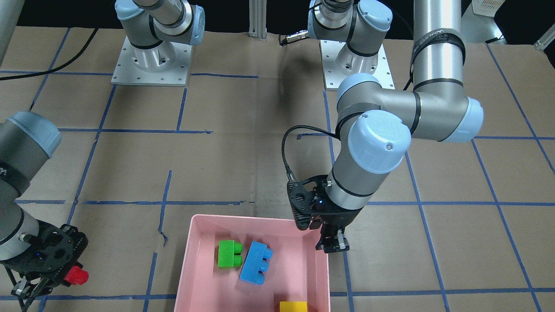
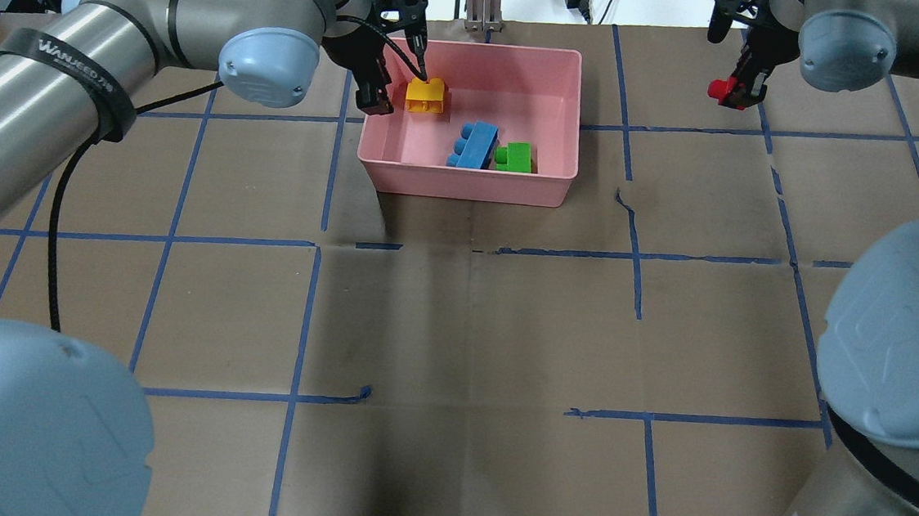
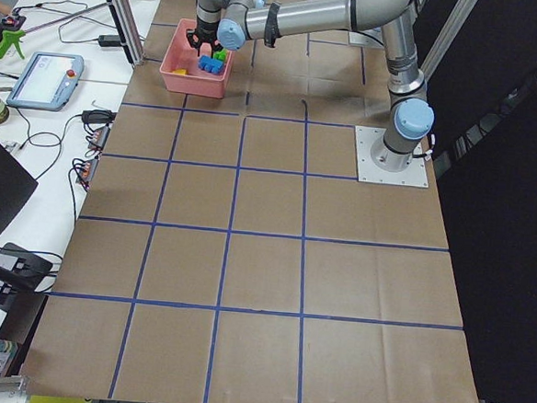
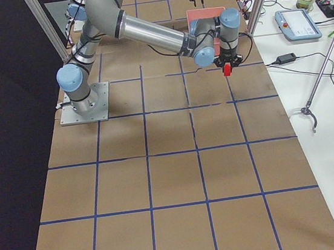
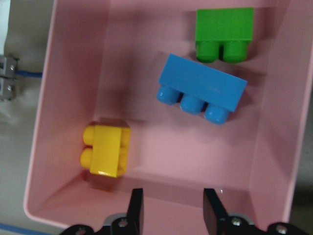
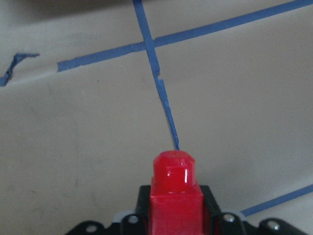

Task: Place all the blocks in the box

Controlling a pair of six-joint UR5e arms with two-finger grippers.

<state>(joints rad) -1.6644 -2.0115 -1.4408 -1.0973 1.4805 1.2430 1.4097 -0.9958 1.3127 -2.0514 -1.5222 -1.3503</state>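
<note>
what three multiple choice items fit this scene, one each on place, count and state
1. Where is the red block? A in the box B in the right gripper C out of view
2. How many blocks lie in the box? A two B three C four
3. The left gripper is A open, empty B shut on a block C shut, empty
Answers: B, the right wrist view shows it clamped; B, green block, blue block, yellow block; A, fingers apart, nothing between.

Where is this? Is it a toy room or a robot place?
Probably a robot lab: the left arm and right arm are bolted to a table gridded with blue tape, and a control tablet sits on the side bench.
</note>
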